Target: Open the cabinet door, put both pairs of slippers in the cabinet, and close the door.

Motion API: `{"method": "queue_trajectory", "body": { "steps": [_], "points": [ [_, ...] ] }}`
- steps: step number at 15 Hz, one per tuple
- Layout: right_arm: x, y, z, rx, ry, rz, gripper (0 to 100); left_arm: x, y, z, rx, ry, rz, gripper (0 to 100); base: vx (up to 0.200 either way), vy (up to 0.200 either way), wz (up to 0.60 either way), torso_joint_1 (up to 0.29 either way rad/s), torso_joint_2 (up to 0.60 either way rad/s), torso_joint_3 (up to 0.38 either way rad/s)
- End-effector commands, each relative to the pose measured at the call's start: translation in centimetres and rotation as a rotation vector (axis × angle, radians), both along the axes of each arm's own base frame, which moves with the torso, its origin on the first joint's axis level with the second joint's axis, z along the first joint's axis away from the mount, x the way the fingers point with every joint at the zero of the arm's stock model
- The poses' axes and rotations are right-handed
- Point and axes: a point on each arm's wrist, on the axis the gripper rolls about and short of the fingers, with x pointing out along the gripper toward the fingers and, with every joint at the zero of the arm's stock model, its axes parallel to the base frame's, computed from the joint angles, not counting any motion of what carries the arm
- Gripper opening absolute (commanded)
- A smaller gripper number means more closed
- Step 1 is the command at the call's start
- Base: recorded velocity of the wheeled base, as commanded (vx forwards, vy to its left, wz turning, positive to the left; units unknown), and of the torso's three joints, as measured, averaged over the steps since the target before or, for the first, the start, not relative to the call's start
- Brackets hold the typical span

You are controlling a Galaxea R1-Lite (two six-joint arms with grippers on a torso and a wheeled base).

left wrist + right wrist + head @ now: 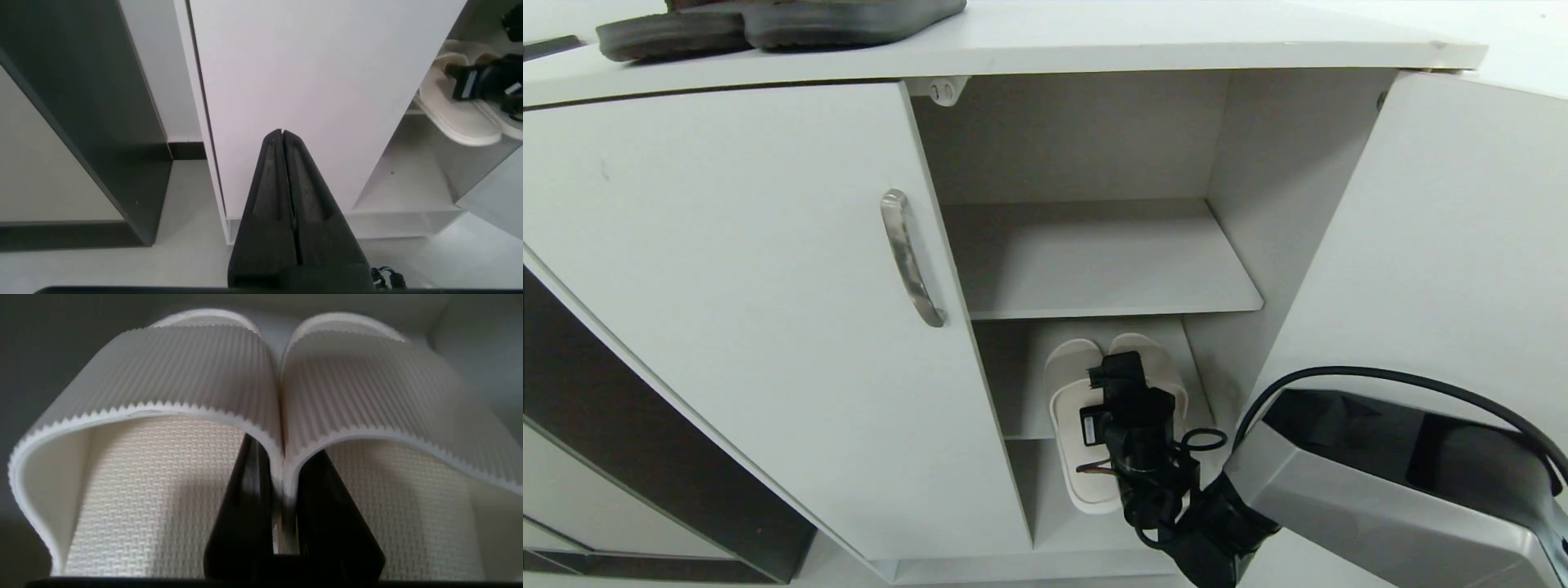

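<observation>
In the lower compartment of the cabinet (1094,51), my right gripper (276,490) is pinching the inner strap walls of the white slippers (163,416), perhaps resting on its shelf (1017,392). They are looking light, soft and ribbed, so this middle hold is suiting them. My left gripper (282,163) is hanging pressed together.

One pair of slippers (768,24) lies on top of the cabinet (1094,49), toward its left. Below, the left door (727,286) covers that half, its handle (911,257) at the inner edge; the right door (1445,245) hangs out to the right. Inside, an upper shelf (1094,261) sits above a lower shelf (1021,392), where the second pair (1078,408) lies side by side, heels seemingly past the front edge, the right hand (282,469) between them
</observation>
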Motion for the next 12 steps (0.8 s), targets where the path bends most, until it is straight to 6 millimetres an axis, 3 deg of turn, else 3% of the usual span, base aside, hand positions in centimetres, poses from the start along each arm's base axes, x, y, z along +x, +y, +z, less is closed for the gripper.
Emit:
{"method": "queue_trajectory", "body": {
  "steps": [1,8,12],
  "points": [
    [2.7,0.4,0.0,0.025,-0.026,-0.033,0,0.0,0.0,0.0,-0.001,0.000,0.001,0,0.000,0.000,0.00,0.000,0.00,0.000],
    [6.7,1.1,0.3,0.042,-0.051,-0.078,0,0.0,0.0,0.0,-0.001,0.000,0.001,0,0.000,0.000,0.00,0.000,0.00,0.000],
    [7.5,0.9,0.0,0.047,-0.057,-0.092,0,0.0,0.0,0.0,-0.001,0.000,0.001,0,0.000,0.000,0.00,0.000,0.00,0.000]
  ]
}}
